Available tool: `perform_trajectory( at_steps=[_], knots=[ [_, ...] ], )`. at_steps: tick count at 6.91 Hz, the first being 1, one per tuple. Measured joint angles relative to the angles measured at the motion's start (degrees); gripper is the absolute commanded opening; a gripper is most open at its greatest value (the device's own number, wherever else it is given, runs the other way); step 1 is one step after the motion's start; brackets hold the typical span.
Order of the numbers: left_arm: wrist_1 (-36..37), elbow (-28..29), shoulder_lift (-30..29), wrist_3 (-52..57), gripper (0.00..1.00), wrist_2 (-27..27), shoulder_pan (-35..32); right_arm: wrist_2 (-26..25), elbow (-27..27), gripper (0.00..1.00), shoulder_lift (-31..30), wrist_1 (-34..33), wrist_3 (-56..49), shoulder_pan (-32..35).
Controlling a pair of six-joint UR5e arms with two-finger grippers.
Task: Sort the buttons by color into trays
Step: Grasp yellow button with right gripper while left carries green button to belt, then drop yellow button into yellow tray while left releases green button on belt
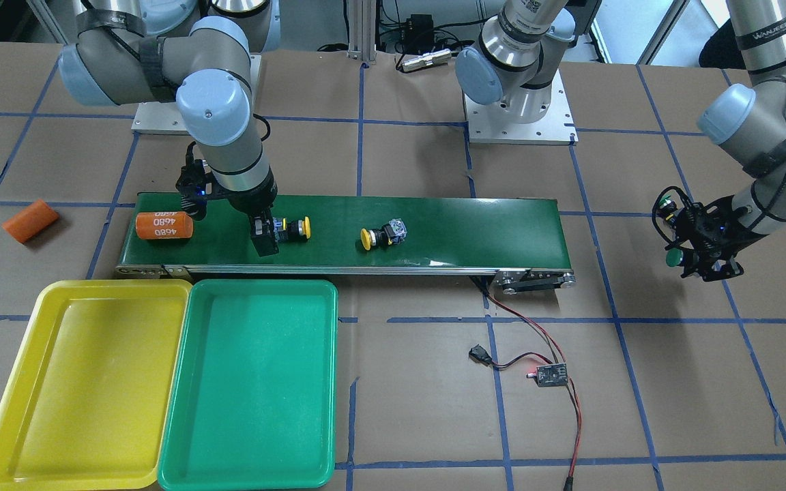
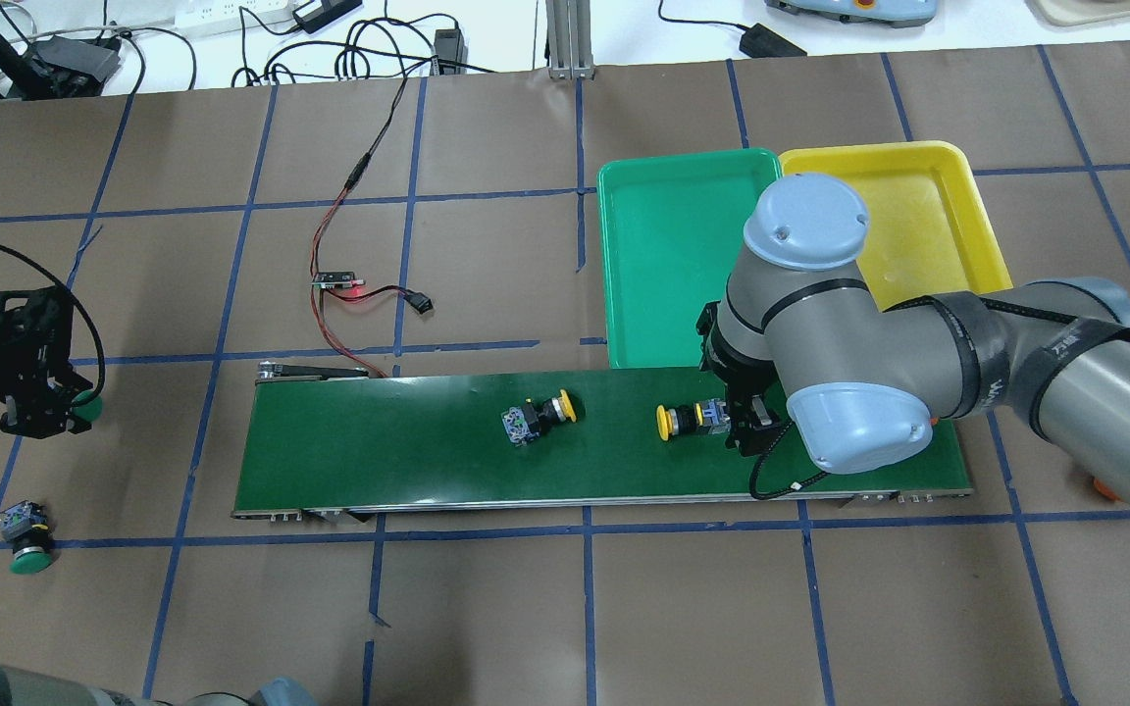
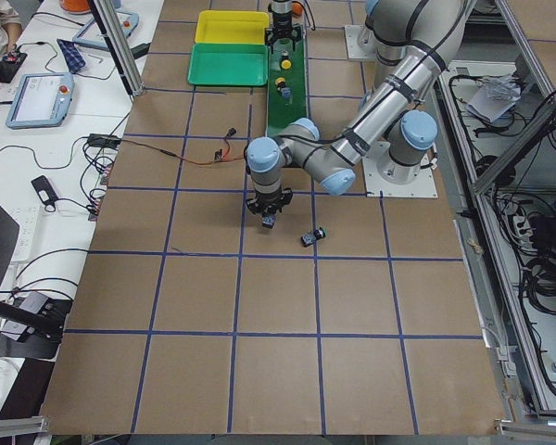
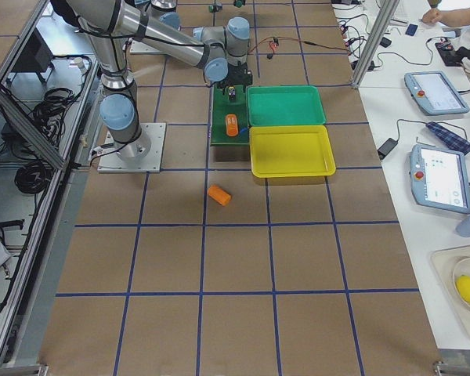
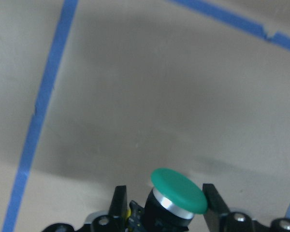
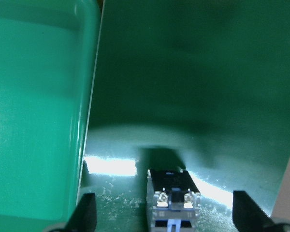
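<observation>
Left end effector (image 5: 163, 205) clamped on green button (image 5: 179, 190), its body mostly cut off, right end effector (image 6: 166, 215) spread wide around yellow button (image 1: 294, 229) on belt (image 1: 468, 232), cap unseen from the wrist, green tray (image 6: 34, 96) just beside.

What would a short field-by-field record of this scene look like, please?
Left gripper: shut on a green button, held above the table
Right gripper: open, fingers either side of a yellow button on the conveyor belt, not touching it
Other yellow button: lying near the middle of the belt
Other green button: lying on the table, off the belt
Green tray: empty
Yellow tray: empty
Orange cylinders: one on the belt, one on the table
</observation>
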Motion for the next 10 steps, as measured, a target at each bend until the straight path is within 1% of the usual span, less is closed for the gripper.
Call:
perform_trajectory(
  at_steps=[1,2,4,5,6,7,8,9,10],
  knots=[
    [-3.00,0.85,1.39,-2.75,0.10,0.47,-4.74,-0.09,0.35,0.19,0.06,0.19,-0.11,0.00],
    [-5.16,0.90,3.11,-7.75,0.11,0.66,-10.29,-0.13,1.36,0.00,0.07,0.17,-0.52,0.00],
    [-6.75,-0.31,6.19,-22.51,0.12,0.95,-22.21,-0.57,2.57,0.00,-0.28,0.08,-2.67,-0.30],
    [-6.55,-1.25,7.01,-29.17,0.14,1.11,-28.19,-1.43,2.00,0.00,-0.39,0.11,-4.17,-0.60],
    [-5.95,-2.31,7.45,-35.97,0.14,1.12,-34.08,-2.87,0.05,0.00,-0.43,0.19,-5.78,-1.16],
    [-3.44,-3.77,7.31,-42.30,0.28,1.11,-39.34,-3.82,-2.78,0.00,-0.43,0.69,-8.19,-2.67],
    [0.61,-5.77,6.53,-46.95,0.68,1.13,-43.26,-4.21,-5.48,0.00,-0.33,1.80,-11.91,-5.91],
    [3.53,-8.02,6.30,-49.94,0.85,0.99,-45.39,-4.34,-7.53,0.00,0.15,2.79,-17.39,-10.47],
    [4.59,-9.56,7.25,-51.73,0.94,0.72,-46.09,-4.40,-8.53,0.00,1.26,2.95,-23.24,-14.73]
  ],
)
